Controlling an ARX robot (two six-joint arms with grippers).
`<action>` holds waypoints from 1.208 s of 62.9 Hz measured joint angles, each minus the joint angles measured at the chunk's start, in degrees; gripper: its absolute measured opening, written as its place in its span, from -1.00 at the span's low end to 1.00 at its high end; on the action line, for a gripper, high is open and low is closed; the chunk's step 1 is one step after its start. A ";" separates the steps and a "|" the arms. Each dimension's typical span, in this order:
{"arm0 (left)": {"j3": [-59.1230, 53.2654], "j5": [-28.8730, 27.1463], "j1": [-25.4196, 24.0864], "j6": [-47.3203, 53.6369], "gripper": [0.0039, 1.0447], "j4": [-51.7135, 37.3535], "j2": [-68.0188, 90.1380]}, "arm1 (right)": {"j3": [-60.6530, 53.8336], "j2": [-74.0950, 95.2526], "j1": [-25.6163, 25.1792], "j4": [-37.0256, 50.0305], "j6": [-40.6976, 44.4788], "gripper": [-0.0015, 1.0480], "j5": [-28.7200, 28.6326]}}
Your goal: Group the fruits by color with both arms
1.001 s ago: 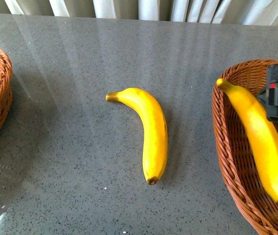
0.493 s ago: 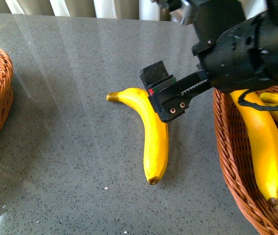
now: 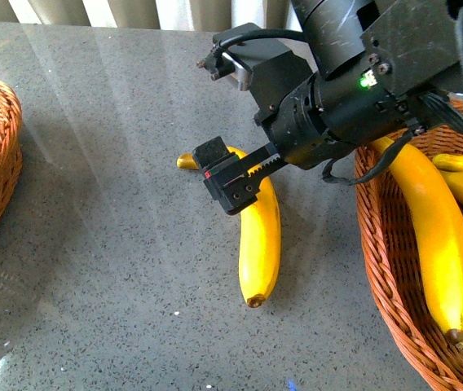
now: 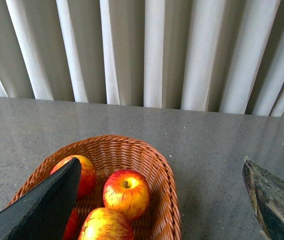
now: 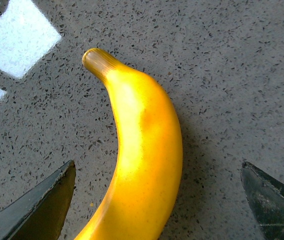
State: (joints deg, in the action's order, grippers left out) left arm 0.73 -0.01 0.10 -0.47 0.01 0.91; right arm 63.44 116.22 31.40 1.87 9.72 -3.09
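The right gripper (image 3: 230,181) hangs wide open over the stem end of the banana (image 3: 257,236) lying on the worktop (image 3: 117,244). It should drop straight down, straddle the thick middle, then close gently.

It looked like an indoor demonstration or lab room: a polished grey speckled stone desk (image 3: 117,163) stood before pale pleated curtains (image 4: 147,50), with woven wicker baskets (image 4: 162,175) of glossy fruit set on the desk.

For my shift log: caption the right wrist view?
Open right gripper poised above the lone banana on the grey table.
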 joint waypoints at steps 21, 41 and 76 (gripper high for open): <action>0.00 0.02 0.00 0.00 0.83 0.00 0.00 | 5.42 5.44 1.25 -2.40 -2.34 0.82 -0.15; 0.00 0.00 0.00 0.00 0.83 0.00 0.00 | 7.69 8.46 2.32 -3.83 -3.82 0.63 0.55; 0.00 0.00 0.00 0.00 0.83 0.00 0.00 | 3.69 -1.31 1.92 -1.22 -11.56 -0.30 -4.24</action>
State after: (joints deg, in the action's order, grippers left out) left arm 0.73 -0.01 0.10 -0.47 0.01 0.91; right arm 67.13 114.91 33.32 0.64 -1.85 -7.33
